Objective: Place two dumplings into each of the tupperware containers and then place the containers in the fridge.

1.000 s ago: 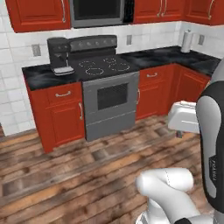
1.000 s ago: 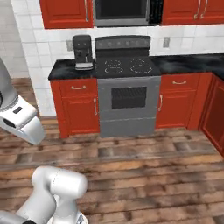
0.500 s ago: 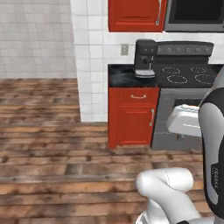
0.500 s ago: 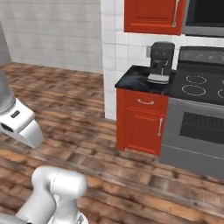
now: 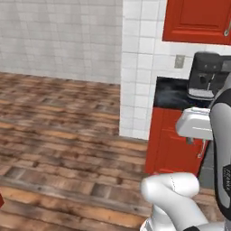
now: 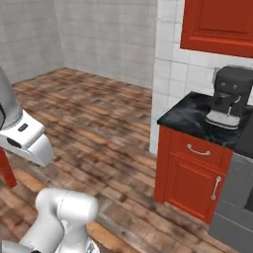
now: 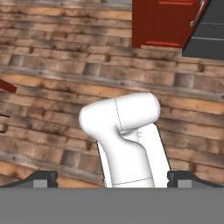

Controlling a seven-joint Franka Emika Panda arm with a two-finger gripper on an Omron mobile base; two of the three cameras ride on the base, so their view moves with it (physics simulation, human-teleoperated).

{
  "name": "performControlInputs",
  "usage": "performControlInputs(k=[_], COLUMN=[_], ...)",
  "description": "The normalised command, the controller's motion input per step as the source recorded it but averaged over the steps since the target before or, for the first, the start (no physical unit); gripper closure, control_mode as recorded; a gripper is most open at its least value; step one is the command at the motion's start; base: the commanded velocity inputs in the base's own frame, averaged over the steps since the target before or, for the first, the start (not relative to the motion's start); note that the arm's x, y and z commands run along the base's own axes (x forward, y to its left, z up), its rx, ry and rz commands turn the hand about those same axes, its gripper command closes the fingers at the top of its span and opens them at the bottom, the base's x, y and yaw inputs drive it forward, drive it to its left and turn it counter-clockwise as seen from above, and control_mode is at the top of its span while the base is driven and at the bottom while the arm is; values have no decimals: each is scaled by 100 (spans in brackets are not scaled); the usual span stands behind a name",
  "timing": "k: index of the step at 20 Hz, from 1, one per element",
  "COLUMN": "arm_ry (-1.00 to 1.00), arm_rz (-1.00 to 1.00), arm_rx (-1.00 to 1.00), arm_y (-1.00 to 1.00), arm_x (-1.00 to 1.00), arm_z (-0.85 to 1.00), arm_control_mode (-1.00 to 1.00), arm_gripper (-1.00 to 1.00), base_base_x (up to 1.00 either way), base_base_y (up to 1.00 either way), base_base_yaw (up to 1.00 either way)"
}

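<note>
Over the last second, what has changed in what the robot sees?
The base turned left, so the whole view swung: the stove slid out to the right, and the black coffee machine on the dark counter now sits at the right edge. Nothing was grasped; the tool stays open, empty.

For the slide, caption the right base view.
Black coffee machine on a dark counter above a red cabinet, beside a white tiled wall and wood floor.

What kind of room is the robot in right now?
It looks like a kitchen. There is a coffee machine standing on a black counter, red cabinets below and above it, white wall tiles and a wooden floor.
</note>
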Motion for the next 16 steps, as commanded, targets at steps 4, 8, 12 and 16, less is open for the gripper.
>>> performControlInputs(k=[4,8,12,16], arm_ry=[0,0,0,0], arm_rz=[0,0,0,0], arm_rx=[0,0,0,0], arm_y=[0,0,0,0], arm_x=[0,0,0,0], arm_z=[0,0,0,0], arm_control_mode=[100,100,100,100], arm_gripper=[-100,-100,-100,-100], base_base_x=[100,100,99,88], base_base_y=[1,0,1,50], base_base_yaw=[73,76,73,57])
